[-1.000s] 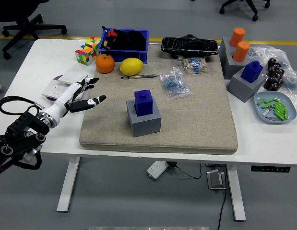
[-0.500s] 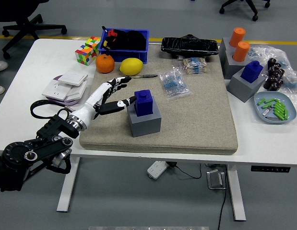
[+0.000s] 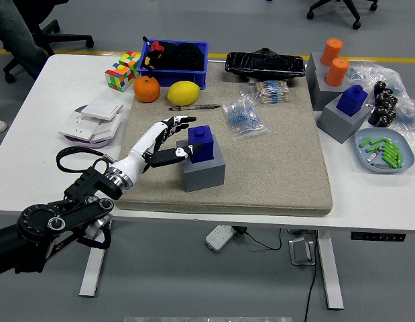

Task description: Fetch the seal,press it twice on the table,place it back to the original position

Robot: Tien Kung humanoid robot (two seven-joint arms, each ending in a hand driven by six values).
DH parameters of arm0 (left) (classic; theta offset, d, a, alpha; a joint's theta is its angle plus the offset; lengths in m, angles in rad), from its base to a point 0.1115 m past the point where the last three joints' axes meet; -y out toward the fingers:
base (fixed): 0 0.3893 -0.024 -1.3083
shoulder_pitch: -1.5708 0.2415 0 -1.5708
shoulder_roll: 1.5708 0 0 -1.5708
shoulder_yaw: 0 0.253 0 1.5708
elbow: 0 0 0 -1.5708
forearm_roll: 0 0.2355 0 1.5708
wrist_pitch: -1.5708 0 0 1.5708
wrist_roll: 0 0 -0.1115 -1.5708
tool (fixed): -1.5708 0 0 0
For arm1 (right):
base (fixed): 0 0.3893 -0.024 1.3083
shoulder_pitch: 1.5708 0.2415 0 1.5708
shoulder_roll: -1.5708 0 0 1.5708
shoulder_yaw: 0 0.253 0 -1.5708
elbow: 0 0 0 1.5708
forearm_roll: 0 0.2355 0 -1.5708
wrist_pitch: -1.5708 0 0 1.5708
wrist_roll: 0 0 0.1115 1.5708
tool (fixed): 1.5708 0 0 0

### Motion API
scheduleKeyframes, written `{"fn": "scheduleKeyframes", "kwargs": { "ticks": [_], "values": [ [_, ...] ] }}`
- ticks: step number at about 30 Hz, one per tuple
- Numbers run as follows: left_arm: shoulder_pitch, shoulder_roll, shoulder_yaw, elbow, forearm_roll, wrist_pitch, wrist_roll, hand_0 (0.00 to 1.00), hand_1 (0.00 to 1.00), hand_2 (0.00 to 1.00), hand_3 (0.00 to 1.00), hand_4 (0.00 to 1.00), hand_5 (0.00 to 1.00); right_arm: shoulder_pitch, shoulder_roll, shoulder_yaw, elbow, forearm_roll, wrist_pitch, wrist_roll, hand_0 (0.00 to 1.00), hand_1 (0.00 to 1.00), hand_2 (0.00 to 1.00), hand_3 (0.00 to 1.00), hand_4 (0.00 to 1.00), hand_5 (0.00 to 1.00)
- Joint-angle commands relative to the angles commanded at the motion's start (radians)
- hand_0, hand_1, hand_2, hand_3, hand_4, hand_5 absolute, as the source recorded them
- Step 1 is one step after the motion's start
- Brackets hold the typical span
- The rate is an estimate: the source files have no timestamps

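Spread white fingers [image 3: 168, 125] of the robot's left hand [image 3: 155, 142] hold nothing, thumb tip just touching the small blue block-shaped seal [image 3: 201, 141] sitting on its grey cube holder [image 3: 203, 171] mid-mat, near-left of the beige felt mat [image 3: 274, 168].

Two blue seals [image 3: 201, 142], two orange seals [image 3: 332, 51].

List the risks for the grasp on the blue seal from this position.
The left hand is open beside the blue seal, thumb at its near-left side; it might close on a corner only and slip.

The seal sits in a grey holder that looks loose on the mat; a sideways push may shove or tip it.

The pen lies just beyond the fingertips and could get knocked.
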Motion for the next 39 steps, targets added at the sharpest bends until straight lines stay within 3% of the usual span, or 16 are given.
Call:
{"fn": "scheduleKeyframes", "kwargs": {
  "ticks": [15, 26, 27, 32, 39],
  "values": [
    [0.001, -0.020, 0.011, -0.028, 0.003, -0.007, 0.007, 0.924, 0.932, 0.916, 0.802, 0.825, 0.307, 0.002, 0.003, -0.003, 0.001, 0.000, -0.001, 0.001, 0.721, 0.641, 0.639, 0.609, 0.713, 0.500],
    [-0.016, -0.054, 0.041, 0.047, 0.000, 0.008, 0.005, 0.918, 0.922, 0.904, 0.796, 0.838, 0.264, 0.007, 0.003, -0.010, 0.002, 0.004, -0.002, 0.001, 0.721, 0.641, 0.638, 0.609, 0.715, 0.499],
    [-0.017, -0.056, 0.042, 0.053, 0.005, 0.010, 0.009, 0.901, 0.901, 0.887, 0.792, 0.851, 0.006, 0.007, 0.002, -0.010, 0.002, 0.005, -0.002, 0.001, 0.721, 0.640, 0.638, 0.608, 0.716, 0.497],
    [-0.019, -0.063, 0.041, 0.068, 0.031, 0.009, 0.036, 0.901, 0.901, 0.887, 0.792, 0.851, 0.006, 0.006, 0.001, -0.013, 0.002, 0.006, -0.002, 0.000, 0.721, 0.640, 0.638, 0.608, 0.716, 0.497],
    [-0.015, -0.062, 0.040, 0.061, 0.021, 0.015, 0.024, 0.875, 0.845, 0.826, 0.785, 0.813, 0.002, 0.004, 0.002, -0.014, 0.002, 0.006, -0.002, 0.001, 0.721, 0.641, 0.638, 0.608, 0.716, 0.497]
  ]
}}
